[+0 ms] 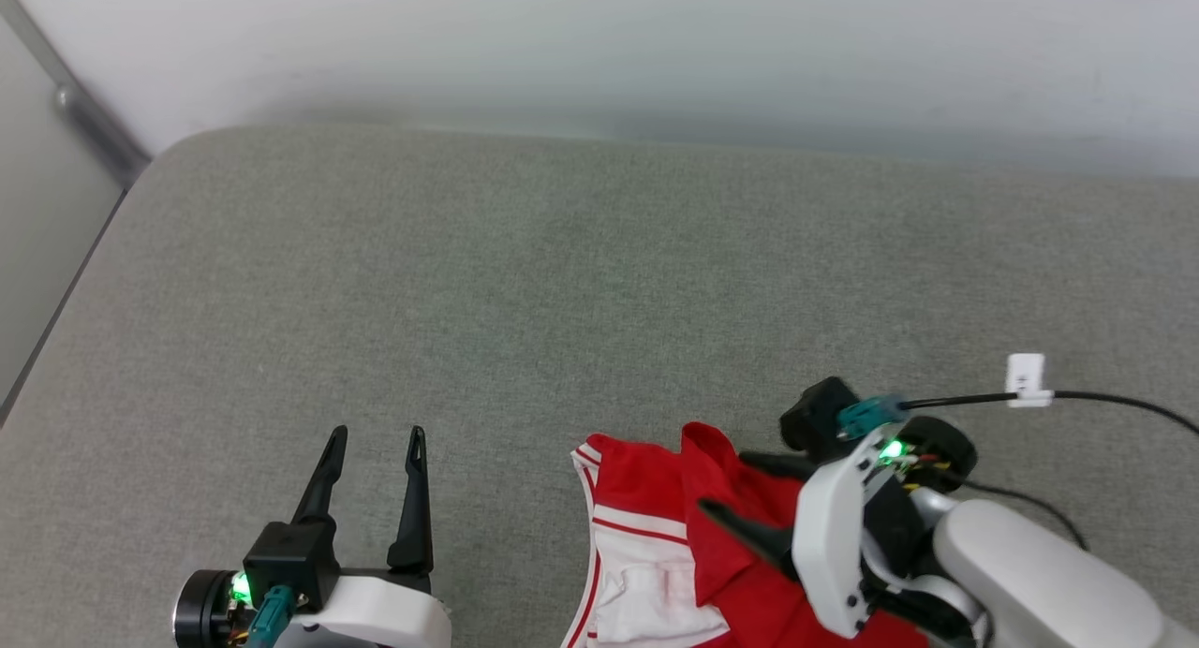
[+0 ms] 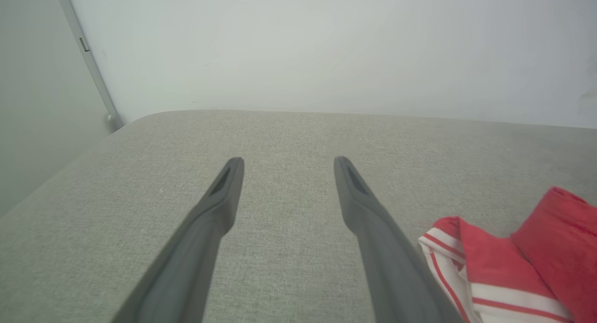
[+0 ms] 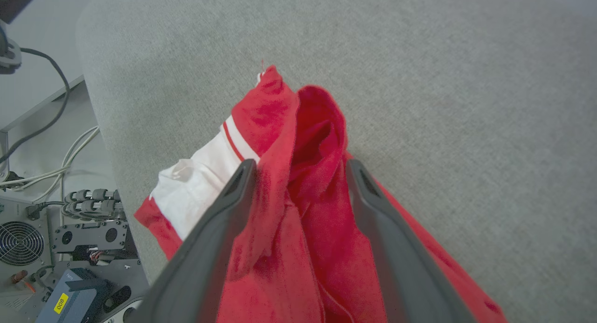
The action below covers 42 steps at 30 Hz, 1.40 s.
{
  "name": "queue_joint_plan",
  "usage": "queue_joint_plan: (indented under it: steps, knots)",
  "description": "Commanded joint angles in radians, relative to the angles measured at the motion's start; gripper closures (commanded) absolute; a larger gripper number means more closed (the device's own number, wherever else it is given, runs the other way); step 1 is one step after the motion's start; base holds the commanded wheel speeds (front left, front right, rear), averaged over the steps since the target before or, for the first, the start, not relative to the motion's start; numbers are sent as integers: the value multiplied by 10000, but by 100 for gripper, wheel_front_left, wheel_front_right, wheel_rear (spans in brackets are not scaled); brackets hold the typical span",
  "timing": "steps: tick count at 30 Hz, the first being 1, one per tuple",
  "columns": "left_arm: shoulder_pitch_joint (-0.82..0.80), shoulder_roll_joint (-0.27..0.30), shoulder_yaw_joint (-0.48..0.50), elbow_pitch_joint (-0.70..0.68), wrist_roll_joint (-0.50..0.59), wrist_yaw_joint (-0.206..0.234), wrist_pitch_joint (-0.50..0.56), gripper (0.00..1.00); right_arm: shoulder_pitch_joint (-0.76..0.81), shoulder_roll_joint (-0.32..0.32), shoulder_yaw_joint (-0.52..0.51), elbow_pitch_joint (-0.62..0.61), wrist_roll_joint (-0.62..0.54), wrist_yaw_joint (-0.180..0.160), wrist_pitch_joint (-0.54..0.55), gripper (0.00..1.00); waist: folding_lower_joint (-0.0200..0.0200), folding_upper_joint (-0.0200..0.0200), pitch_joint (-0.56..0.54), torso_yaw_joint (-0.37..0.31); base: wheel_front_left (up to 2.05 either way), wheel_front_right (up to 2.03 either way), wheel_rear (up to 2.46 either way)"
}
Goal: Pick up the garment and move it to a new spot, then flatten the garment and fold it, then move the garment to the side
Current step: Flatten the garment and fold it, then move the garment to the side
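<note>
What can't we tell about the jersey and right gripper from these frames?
Print on the jersey: hidden in all three views by bunched folds.
Lower part of the jersey: head view, cut by the bottom edge and covered by the right forearm.
Whether the right gripper touches cloth: right wrist view, fingers spread, but the view doesn't show how near the red cloth is.

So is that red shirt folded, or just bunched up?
Bunched up: the garment lies crumpled on the cushion, red cloth standing in a peak between the right gripper's open fingers.
</note>
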Motion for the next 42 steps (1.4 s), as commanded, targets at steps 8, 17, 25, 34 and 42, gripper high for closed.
queue_joint_plan:
  steps: [8,17,25,34,42]
  knots:
    - [405,-12,65,-7,76,-39,-23,0,572,-648,-2414,-684,-1484,-4,-2800,0,0,0,-679,-360,0,0,0]
    - [708,-11,132,2,109,-83,-23,0,2815,772,-6660,-354,-4470,-4,-5599,0,0,0,-1063,-416,0,0,0]
    - [835,-12,198,2,193,-111,-23,0,4728,2602,-8921,-1196,-5822,-4,-6177,0,0,0,-1162,-402,0,0,0]
    - [992,-12,191,-89,179,-51,-23,0,6504,3751,-9850,-2499,-6114,-4,-6187,0,0,0,-1186,-470,0,0,0]
    - [1063,-14,221,-89,225,-81,-23,0,6992,3971,-9976,-2646,-6062,-4,-6187,0,0,0,-1225,-528,0,0,0]
